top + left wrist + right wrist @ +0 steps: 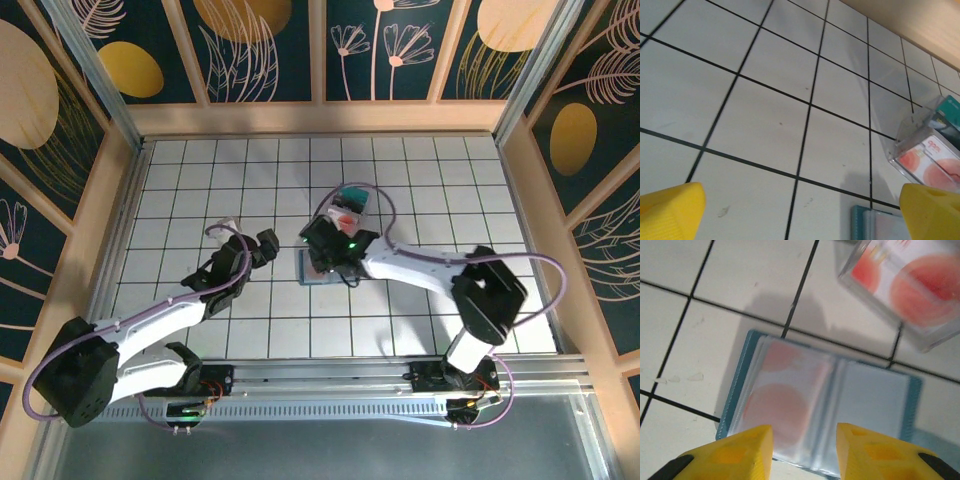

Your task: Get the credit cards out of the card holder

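Note:
The card holder [875, 395] lies open flat on the tiles, a teal-edged wallet with clear sleeves. A whitish-pink credit card [780, 400] with red blotches sits inside its left sleeve. My right gripper [804, 437] hovers just above the holder's near edge, its yellow fingers apart with nothing between them. From above, the right gripper [325, 255] covers most of the card holder [312, 276]. My left gripper [262, 245] stands wide open to the left of the holder, over bare tiles. In the left wrist view, the left gripper [802, 215] has a corner of the card holder [875, 225] at its right.
A clear plastic box [352, 207] stands just beyond the holder, holding pink-red cards [920, 285] and a teal one [950, 107]. Wooden walls ring the tiled floor [200, 180]. Open tiles lie to the left and far right.

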Tool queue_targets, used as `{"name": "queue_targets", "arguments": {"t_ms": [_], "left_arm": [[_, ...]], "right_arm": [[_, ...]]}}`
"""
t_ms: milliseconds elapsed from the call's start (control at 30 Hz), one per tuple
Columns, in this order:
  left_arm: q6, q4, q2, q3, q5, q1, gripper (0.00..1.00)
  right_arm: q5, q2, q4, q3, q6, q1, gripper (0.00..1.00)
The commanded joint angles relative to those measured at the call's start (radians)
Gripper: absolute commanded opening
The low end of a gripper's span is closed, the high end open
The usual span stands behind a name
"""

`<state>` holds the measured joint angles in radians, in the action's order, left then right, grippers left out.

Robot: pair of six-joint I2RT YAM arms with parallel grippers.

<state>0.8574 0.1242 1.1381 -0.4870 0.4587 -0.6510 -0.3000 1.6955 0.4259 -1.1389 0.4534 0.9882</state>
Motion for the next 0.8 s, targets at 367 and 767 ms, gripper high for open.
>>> {"name": "queue_targets", "arguments": {"t_ms": [367,767], "left_arm": [[0.049,0.018,-0.032,0.048,0.054,0.033,0.99],[0.043,0.020,-0.003,0.031,0.033,0.036,0.99]], "right_arm": [[-0.102,0.239,0.097,-0.168,0.185,0.076,0.42],[0.003,0.230,0.042,-0.064,0.224,0.052,0.45]]}}
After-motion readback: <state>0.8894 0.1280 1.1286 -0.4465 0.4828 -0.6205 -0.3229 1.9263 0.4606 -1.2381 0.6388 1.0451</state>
